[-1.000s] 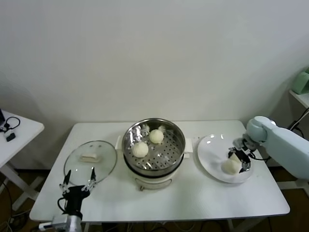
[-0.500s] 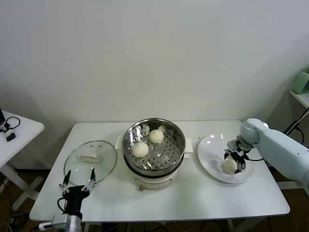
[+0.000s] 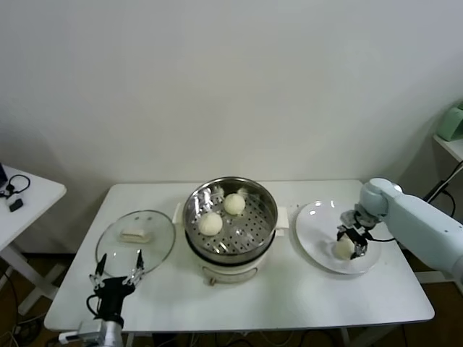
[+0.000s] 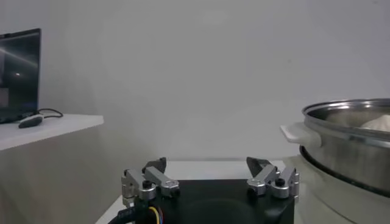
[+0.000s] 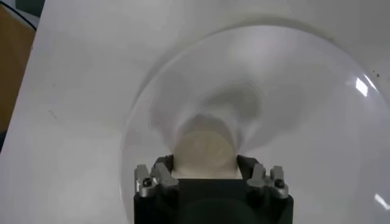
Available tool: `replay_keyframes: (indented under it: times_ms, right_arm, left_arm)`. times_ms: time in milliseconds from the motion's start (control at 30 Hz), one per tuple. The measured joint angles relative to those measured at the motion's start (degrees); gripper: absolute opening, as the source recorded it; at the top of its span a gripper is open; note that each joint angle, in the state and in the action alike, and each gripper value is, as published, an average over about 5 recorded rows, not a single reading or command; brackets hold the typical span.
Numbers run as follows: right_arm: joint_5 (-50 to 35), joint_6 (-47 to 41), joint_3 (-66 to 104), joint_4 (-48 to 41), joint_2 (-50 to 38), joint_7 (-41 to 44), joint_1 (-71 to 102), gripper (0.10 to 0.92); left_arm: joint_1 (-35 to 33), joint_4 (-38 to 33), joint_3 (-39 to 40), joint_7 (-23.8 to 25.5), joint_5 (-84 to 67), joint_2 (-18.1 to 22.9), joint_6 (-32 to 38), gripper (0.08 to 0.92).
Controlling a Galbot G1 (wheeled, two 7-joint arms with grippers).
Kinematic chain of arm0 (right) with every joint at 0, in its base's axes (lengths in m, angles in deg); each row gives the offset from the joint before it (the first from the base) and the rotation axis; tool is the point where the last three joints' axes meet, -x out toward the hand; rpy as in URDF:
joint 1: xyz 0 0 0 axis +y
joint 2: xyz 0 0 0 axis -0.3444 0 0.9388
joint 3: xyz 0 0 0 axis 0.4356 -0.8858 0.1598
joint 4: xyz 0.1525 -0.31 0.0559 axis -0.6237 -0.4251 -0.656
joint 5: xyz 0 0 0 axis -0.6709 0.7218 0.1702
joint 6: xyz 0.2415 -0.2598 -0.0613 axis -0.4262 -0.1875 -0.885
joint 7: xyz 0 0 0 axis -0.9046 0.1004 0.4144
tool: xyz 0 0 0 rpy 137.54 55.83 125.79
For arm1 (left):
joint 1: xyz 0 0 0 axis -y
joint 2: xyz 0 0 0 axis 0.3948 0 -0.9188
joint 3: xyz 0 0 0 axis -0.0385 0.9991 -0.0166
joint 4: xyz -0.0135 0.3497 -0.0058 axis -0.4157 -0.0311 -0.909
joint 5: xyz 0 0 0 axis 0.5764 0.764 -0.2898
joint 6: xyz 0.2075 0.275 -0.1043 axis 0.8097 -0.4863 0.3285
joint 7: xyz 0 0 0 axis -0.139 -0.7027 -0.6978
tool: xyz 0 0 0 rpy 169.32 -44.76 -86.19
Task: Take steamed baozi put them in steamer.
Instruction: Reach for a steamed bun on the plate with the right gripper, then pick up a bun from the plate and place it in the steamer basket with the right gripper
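Note:
The steamer (image 3: 249, 230) stands mid-table with two baozi on its tray, one at the back (image 3: 234, 204) and one at the front left (image 3: 210, 223). It also shows in the left wrist view (image 4: 353, 140). My right gripper (image 3: 352, 242) is down on the white plate (image 3: 318, 217), closing on a third baozi (image 3: 344, 247). In the right wrist view the baozi (image 5: 204, 146) fills the gap between the fingers of the right gripper (image 5: 204, 161). A fourth baozi is not visible. My left gripper (image 3: 116, 278) is open and empty at the table's front left; its spread fingers show in the left wrist view (image 4: 207, 163).
A round glass lid (image 3: 135, 238) lies flat at the left of the steamer, just beyond the left gripper. A small white side table (image 3: 22, 195) with a cable stands at far left. A shelf with a green object (image 3: 452, 123) is at far right.
My right gripper moved a little left and lowered over the baozi on the plate, and its fingers are now closing around it. The left arm has not moved.

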Motion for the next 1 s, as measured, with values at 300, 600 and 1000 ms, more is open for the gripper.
replay_keyframes:
  times_ms: [300, 600, 1000]
  right_arm:
    - [-1.50, 0.59, -0.76, 2.22, -1.07, 0.13, -1.69, 0.690]
    - [-3.65, 4.14, -6.60, 8.08, -0.76, 1.44, -11.14, 0.689]
    - [-5.00, 13.52, -17.01, 18.92, 3.76, 1.84, -31.54, 0.696]
  left_arm:
    - [0.11, 0.00, 0.04, -0.01, -0.12, -0.13, -0.19, 0.823]
    - [0.25, -0.15, 0.59, -0.06, 0.25, -0.51, -0.61, 0.823]
    - [-0.39, -0.15, 0.93, -0.12, 1.03, -0.70, -0.86, 0.823]
